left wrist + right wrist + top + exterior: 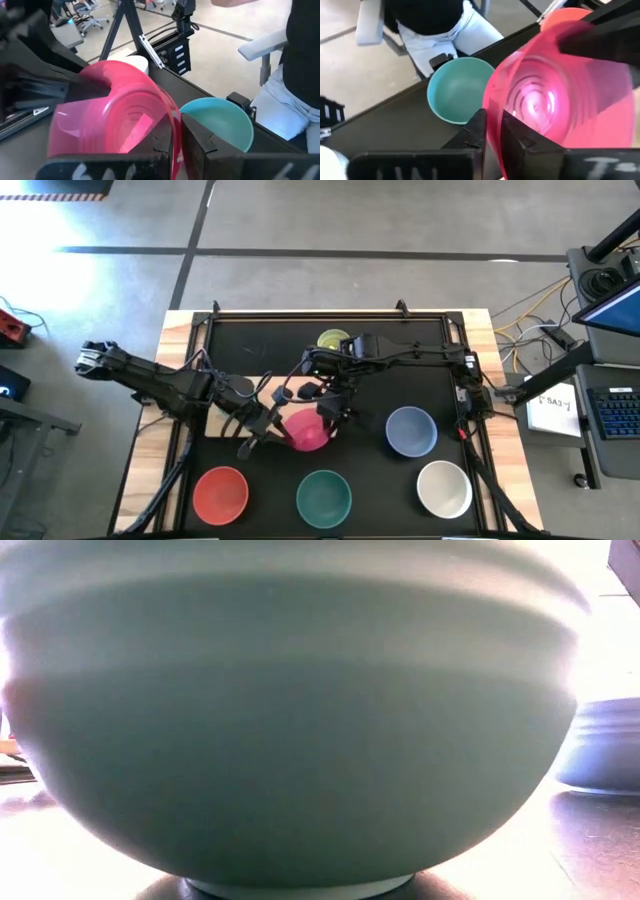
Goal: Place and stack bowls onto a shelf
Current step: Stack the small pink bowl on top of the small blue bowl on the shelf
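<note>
Small magenta translucent plastic bowl (307, 430): held above the middle of the black worktop, tipped on its side, clear of the surface. Both arms grip it at once. The left gripper (176, 142) is clenched across the rim, one finger inside the wall and one outside; the right gripper (492, 131) pinches the opposite stretch of rim the same way. Judged light, thin-walled and somewhat springy, smooth and likely slippery; a rim pinch is the natural hold, since the round body offers no flat. With two grippers on one thin rim, pulling apart could flex or pop it free.

Light-wood rectangular board shelf (222, 402): lies left of centre, mostly hidden under the left arm.

Small yellow-green plastic bowl (333, 340): near the far edge, middle, partly behind the right arm.

Larger pale blue plastic bowl (411, 431): right of centre, upright.

Larger white plastic bowl (444, 488): near the near-right corner.

Larger teal plastic bowl (324, 497): middle of the near edge; fills the low view.

Larger red plastic bowl (221, 494): towards the near-left corner.

Person in dark top and pale trousers (435, 22): seated beyond the near edge.

The four large bowls are judged stiffer, still light, and nestable.
</note>
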Motion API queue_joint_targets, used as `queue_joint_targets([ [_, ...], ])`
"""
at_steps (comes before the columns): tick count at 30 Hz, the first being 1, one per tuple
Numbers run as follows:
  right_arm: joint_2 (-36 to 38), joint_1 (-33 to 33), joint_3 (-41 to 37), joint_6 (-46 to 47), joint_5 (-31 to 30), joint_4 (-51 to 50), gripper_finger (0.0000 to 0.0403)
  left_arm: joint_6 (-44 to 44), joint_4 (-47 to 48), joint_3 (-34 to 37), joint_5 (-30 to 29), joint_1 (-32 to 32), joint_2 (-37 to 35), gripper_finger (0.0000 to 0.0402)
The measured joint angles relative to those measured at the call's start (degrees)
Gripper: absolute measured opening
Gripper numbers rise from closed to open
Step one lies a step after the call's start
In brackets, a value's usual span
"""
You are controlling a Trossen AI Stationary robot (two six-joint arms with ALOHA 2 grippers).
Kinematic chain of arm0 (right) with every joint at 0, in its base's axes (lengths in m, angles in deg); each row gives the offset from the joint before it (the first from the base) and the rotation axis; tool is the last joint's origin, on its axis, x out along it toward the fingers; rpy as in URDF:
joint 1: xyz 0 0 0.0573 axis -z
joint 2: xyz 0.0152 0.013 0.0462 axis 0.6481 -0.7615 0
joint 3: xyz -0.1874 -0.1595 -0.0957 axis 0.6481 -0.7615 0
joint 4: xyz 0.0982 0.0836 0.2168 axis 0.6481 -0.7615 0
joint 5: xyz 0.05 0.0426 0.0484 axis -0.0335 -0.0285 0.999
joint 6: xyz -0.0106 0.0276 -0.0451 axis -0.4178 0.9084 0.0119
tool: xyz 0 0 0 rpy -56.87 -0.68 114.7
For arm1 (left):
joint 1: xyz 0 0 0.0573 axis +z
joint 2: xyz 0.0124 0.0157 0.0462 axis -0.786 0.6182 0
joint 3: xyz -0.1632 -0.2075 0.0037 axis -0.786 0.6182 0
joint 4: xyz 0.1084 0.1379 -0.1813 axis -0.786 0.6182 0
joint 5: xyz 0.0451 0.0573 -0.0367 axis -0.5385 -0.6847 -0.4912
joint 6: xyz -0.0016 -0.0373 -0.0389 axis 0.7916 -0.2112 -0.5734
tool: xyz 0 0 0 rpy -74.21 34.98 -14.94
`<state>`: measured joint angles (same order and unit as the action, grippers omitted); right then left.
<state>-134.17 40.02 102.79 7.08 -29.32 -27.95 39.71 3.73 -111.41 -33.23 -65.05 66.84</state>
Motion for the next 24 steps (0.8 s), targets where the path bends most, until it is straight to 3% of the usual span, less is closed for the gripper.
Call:
queue_joint_targets([
  [4, 0.07, 0.26, 2.03, 3.79, -1.0, -0.48, 0.0063, -0.12, -0.1, 0.0, 1.93, 1.75, 0.19, 0.0001],
  [15, 0.07, 0.41, 3.69, 16.22, -11.89, -0.6, 0.0194, -1.44, 1.53, -0.06, 1.89, 6.21, 0.34, 0.0001],
  [24, 0.07, 0.37, 3.69, 22.65, -28.09, -0.78, 0.0257, -3.71, 4.52, -0.07, 2.0, 9.66, 0.26, 0.0001],
])
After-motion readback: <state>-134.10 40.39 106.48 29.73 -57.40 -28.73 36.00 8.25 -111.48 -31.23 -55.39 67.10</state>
